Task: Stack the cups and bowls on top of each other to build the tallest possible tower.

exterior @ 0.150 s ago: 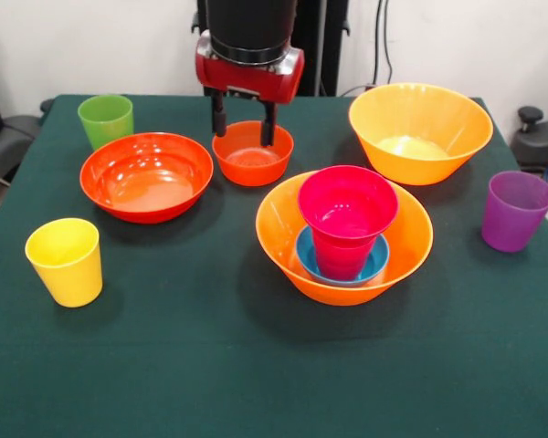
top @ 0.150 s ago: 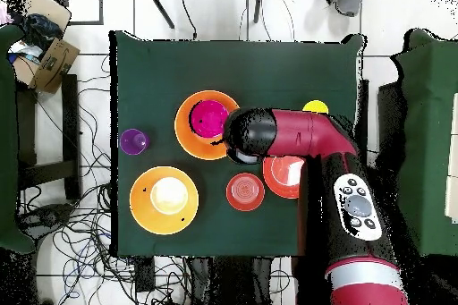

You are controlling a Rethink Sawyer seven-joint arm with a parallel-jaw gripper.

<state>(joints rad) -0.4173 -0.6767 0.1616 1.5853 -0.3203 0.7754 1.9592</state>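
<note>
My gripper (exterior @ 0.150 s ago: 244, 120) hangs open high above the table, near the small red-orange bowl (exterior @ 0.150 s ago: 251, 155) (top @ 0.150 s ago: 245, 191). In the front view one finger shows at the bowl's far-left edge and the other just inside its outline. The tower (exterior @ 0.150 s ago: 344, 233) (top @ 0.150 s ago: 207, 124) is a large orange bowl holding a blue bowl (exterior @ 0.150 s ago: 374, 263), a crimson-pink cup (exterior @ 0.150 s ago: 340, 257) and a magenta bowl (exterior @ 0.150 s ago: 347, 203) on top. Loose on the cloth stand a green cup (exterior @ 0.150 s ago: 106, 119), a yellow cup (exterior @ 0.150 s ago: 66, 260) (top @ 0.150 s ago: 315, 106) and a purple cup (exterior @ 0.150 s ago: 516, 210) (top @ 0.150 s ago: 133, 141). In the overhead view the arm hides the gripper.
A second large orange bowl (exterior @ 0.150 s ago: 420, 132) (top @ 0.150 s ago: 165, 199) stands at the back right in the front view. A wide shallow red-orange bowl (exterior @ 0.150 s ago: 146, 175) (top @ 0.150 s ago: 286, 176) sits left of the small one. The green tablecloth (exterior @ 0.150 s ago: 210, 365) covers the table.
</note>
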